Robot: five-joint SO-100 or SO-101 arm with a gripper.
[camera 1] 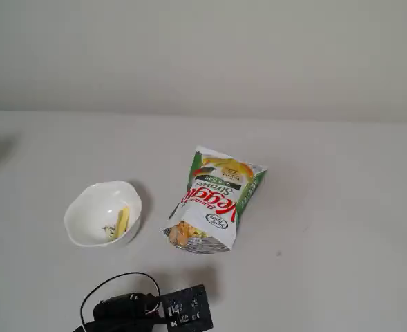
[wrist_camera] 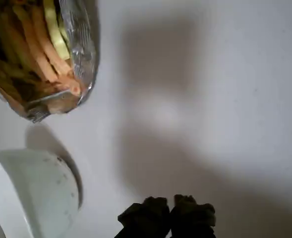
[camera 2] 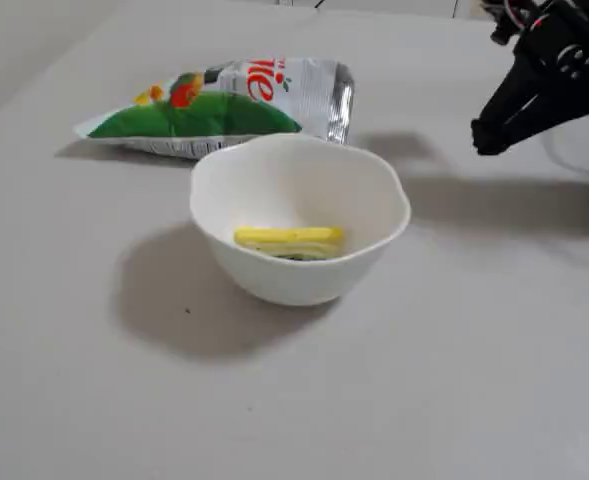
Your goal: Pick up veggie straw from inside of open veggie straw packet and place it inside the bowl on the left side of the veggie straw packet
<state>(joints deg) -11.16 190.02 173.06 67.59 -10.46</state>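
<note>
I'm seeing the gripper (camera 2: 486,137) hanging above bare table (camera 1: 327,228), its dark fingers (wrist_camera: 148,215) pressed together on nothing. The straw (camera 2: 289,240) is lying in the bowl (camera 2: 274,175), well off from the fingertips (pale yellow against white). The packet (camera 1: 217,200) is sitting beyond the bowl, its open mouth showing orange straws (wrist_camera: 39,47).

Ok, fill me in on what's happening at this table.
A small robot arm is moving snack sticks from a bag to a bowl. Right now a pale-yellow veggie straw lies inside the white bowl, beside the open veggie straw packet, which holds more straws. The gripper holds nothing and hangs above the table away from both; its fingertips look closed together in the wrist view.
</note>
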